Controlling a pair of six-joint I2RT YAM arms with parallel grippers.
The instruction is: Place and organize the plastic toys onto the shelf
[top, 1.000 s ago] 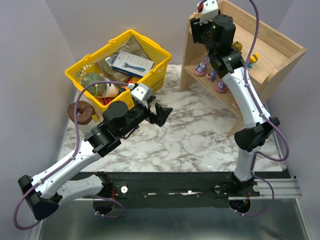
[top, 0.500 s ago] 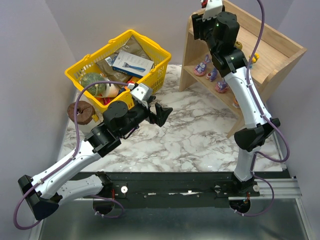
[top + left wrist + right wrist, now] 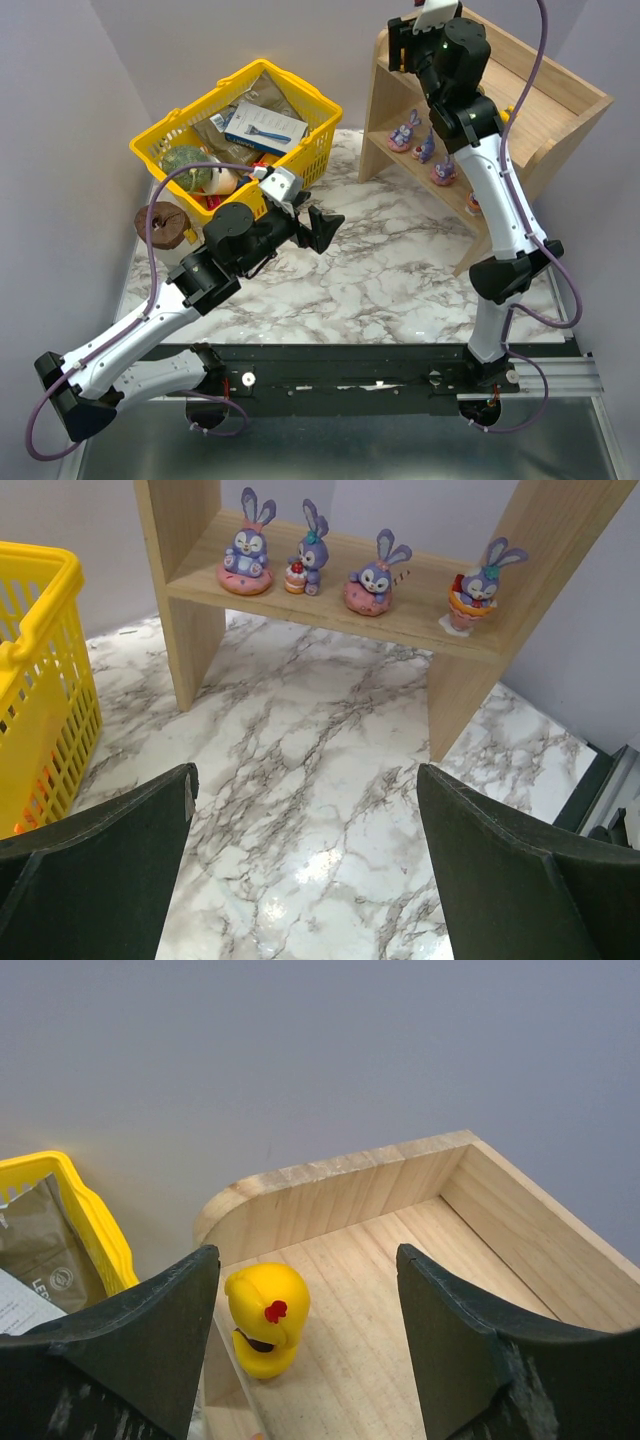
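While the right pincer hangs over the top tier of the shelf, its jaws stand wide apart with a yellow toy between them. The toy stands on the board by its own weight, so the pincer holds nothing. The step in hand looks like the end of a placement: the toy is set down and the pincer has only to leave.

That next move calls for a straight lift, since the left jaw seems very close to the toy and a sideways swing could tip it.

The toy is small, round and glossy yellow, with a red spot on its head and a dark gap beneath. It stands upright near the left end of the tier, just beside the rounded side panel.

On the lower tier four purple long-eared toys stand in a row, spaced apart.

Over the marble table, the left pincer hovers wide and empty, near the yellow basket. No toy lies on the visible table, so the task appears nearly finished.
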